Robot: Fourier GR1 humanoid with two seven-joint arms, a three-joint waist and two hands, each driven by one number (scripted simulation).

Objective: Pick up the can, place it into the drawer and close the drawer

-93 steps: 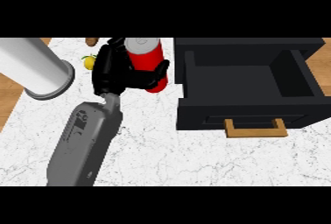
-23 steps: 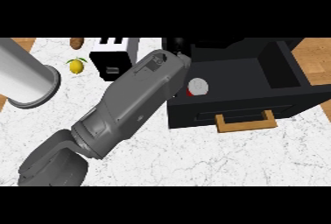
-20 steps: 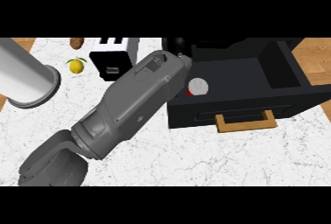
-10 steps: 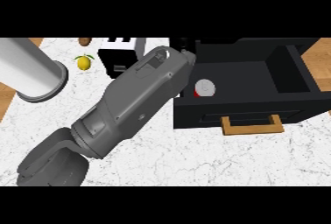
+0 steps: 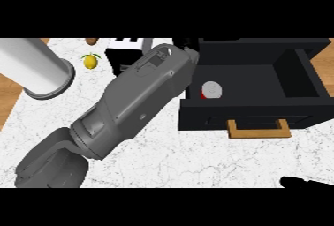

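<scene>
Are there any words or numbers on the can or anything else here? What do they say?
None can be read.
The can in the drawer: only its pale top and a bit of red show, no letters.
The black box behind the arm has white stripes on top, not writing.
The lemon and the grey cylinder are plain.

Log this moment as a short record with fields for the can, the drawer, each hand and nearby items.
can: red can with silver top, standing upright inside the drawer
drawer: black drawer with wooden handle, open
left hand: hidden beyond the grey forearm, which reaches to the drawer's left edge
right hand: black hand at lower right edge, fingers unclear
nearby: yellow lemon; large white cylinder
</scene>
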